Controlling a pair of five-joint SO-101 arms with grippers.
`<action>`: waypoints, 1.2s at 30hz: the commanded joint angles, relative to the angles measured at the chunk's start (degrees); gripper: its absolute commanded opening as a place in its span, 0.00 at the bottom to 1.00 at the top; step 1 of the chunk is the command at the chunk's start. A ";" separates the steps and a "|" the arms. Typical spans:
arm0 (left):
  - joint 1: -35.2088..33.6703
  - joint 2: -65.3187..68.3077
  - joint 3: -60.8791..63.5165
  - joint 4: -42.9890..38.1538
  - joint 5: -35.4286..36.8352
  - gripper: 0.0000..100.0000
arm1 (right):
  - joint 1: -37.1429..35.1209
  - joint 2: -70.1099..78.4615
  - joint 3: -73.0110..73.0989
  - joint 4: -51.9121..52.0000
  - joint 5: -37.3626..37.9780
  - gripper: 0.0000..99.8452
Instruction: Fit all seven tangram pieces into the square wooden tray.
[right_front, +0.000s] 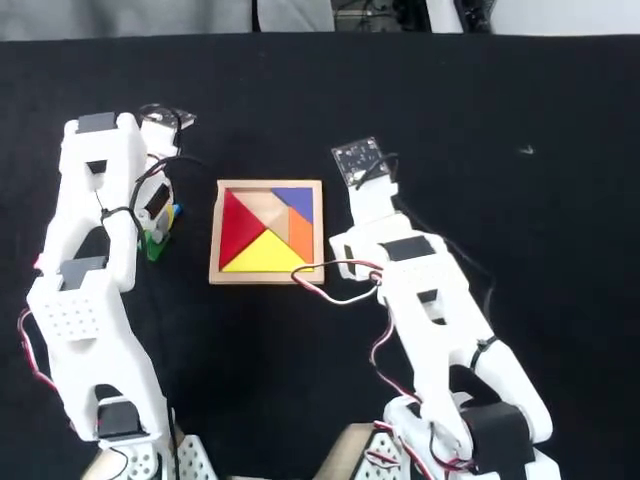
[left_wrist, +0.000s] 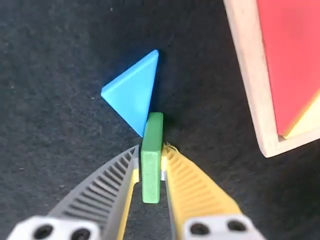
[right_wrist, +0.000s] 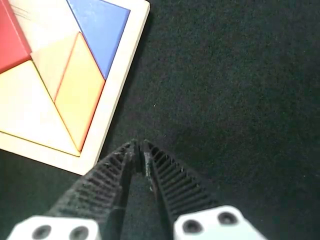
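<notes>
Task part complete. The tray (right_front: 214, 232) sits at mid-table between the two arms. Four coloured pieces lie flat inside it: a large red triangle (right_front: 238, 232), a large yellow triangle (right_front: 265, 255), a dark blue triangle (right_front: 298, 200) in a far corner, and an orange piece (right_front: 301, 235) along the side nearest the right arm. A pale patch (right_front: 265, 205) shows among them. I cannot tell whether it is bare tray floor or a wood-coloured piece.

Two pieces are outside, on the black table (right_front: 520, 220) beside the tray on the left arm's side. The left gripper (left_wrist: 151, 150) is clamped on a green piece (left_wrist: 151, 155), held on edge between its fingers. That piece's far end touches the tip of a light blue triangle (left_wrist: 132, 95), which lies flat on the table, apart from the tray rim.

The right gripper (right_wrist: 139, 147) has its fingers together and holds nothing. It is over the table, just off a tray corner.

In my judgement at least two placements are left, green and light blue.
</notes>
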 joint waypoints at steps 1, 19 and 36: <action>-0.92 -0.62 -0.75 -0.53 -0.70 0.06 | 0.44 -3.03 -0.40 -0.97 0.44 0.02; 8.22 -16.26 -7.08 11.60 4.22 0.03 | 0.44 -3.30 -0.40 -0.88 0.44 0.02; 26.59 -10.11 -7.60 -6.15 5.45 0.03 | 14.86 -3.38 -3.82 -1.14 -4.48 0.01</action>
